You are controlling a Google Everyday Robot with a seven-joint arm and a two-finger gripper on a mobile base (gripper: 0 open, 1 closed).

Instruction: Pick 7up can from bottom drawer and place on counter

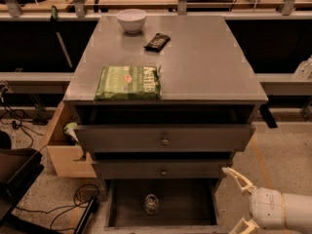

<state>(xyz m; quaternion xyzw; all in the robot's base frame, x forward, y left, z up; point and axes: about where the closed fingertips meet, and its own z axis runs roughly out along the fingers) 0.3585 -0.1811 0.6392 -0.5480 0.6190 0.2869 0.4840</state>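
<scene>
**A:** Where is the can?

**B:** The can [151, 204] stands upright on the floor of the open bottom drawer [192, 206]. It is about mid-width and touches no wall.

**A:** And the gripper?

**B:** The gripper [230, 199] hangs low on the right, just outside the drawer's right side. Its fingers are spread apart and hold nothing.

**A:** How will the can handle?

**B:** Light, I'd judge, though I can't tell whether it is full or empty. The thin metal should take a firm squeeze but would dent under a hard one. The wall is smooth and round, so it may slip, and it would roll if tipped. I'd take it across the body at mid-height, one finger on each side. I'd come in from above and in front, because the knobbed drawers sit close over the rear.

**A:** What is hard to make out?

**B:** The drawer is dark, so only the can's silvery top reads and its markings don't show. The picture's bottom edge cuts off the drawer's front and the gripper's lower finger, and the arm runs out on the right. The table [209, 57] is lit. It carries a bag [128, 82], a bowl [131, 19] and a dark packet [157, 41], and its right half shows bare metal.
</scene>
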